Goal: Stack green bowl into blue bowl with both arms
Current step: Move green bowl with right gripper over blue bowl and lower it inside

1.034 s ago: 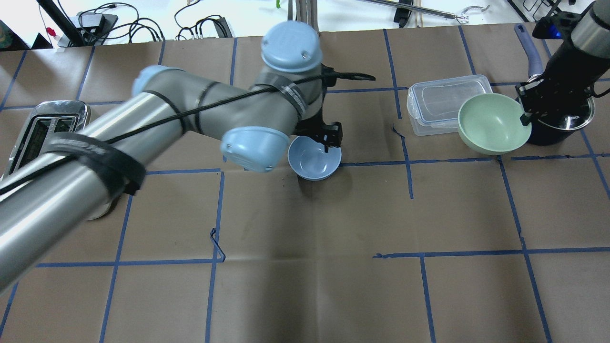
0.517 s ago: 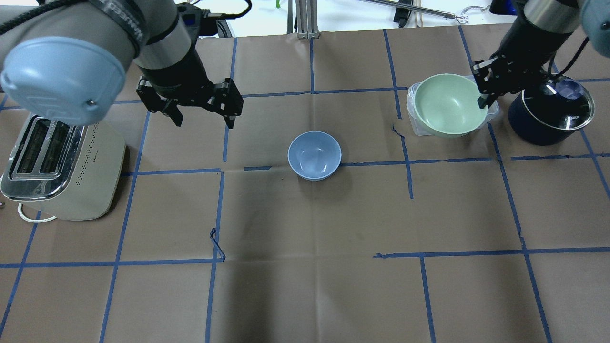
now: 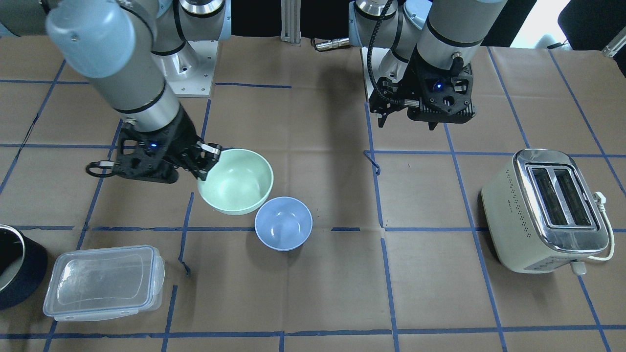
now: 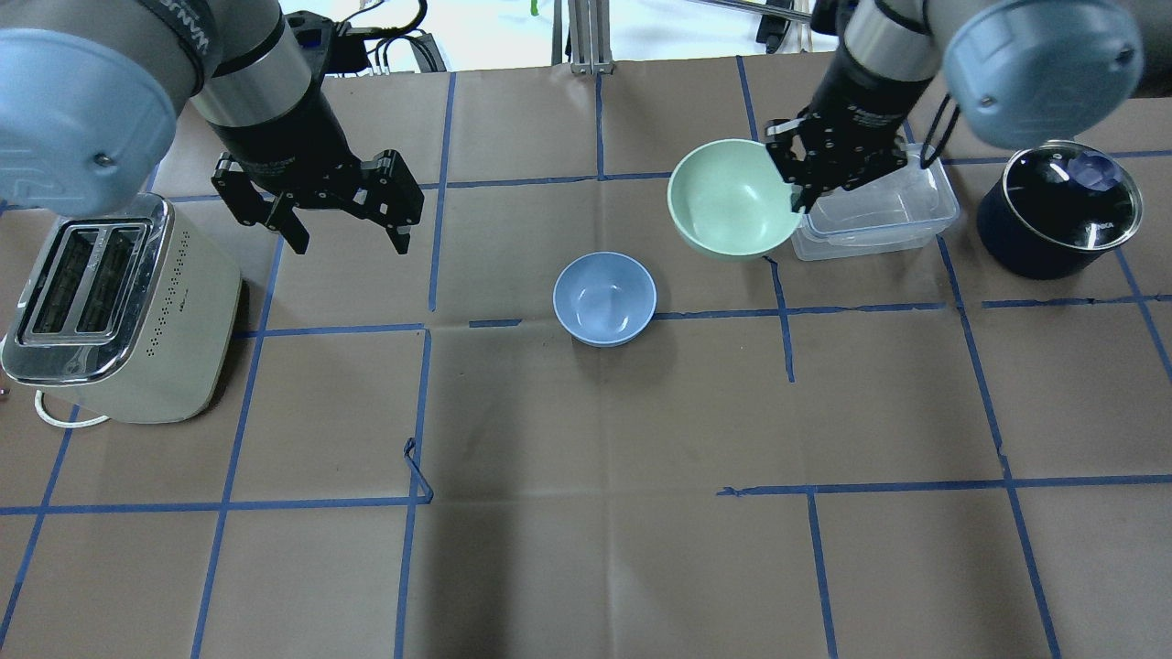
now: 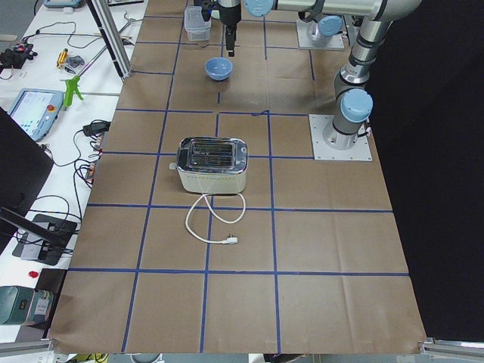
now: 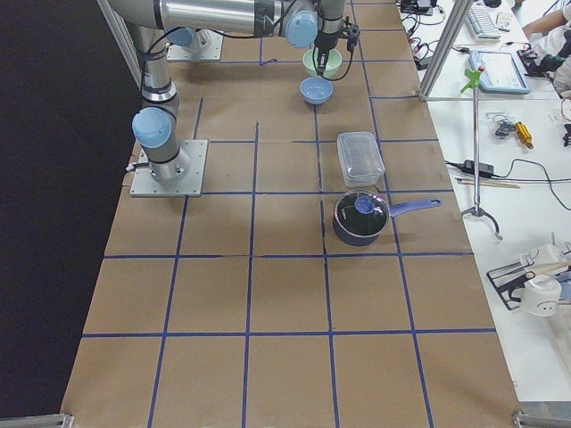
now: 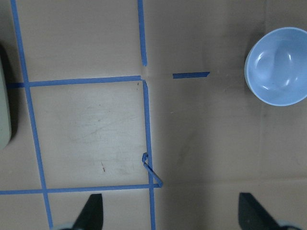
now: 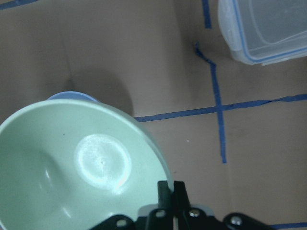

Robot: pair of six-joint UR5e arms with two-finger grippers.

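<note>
Above the table (image 4: pixel 595 549), my right gripper (image 4: pixel 799 189) pinches the green bowl (image 4: pixel 728 199) by its rim, aloft. The blue bowl (image 4: pixel 604 298) sits nearby on the table. My left gripper (image 4: pixel 352 240) hangs spread wide, well apart.

Bright, even light from above. Soft, faint shadow just beside blue bowl (image 4: pixel 604 298). Pale glare spot inside green bowl (image 8: pixel 72 167). Sharp focus mostly, moving right arm blurred. Side views black along one edge.
</note>
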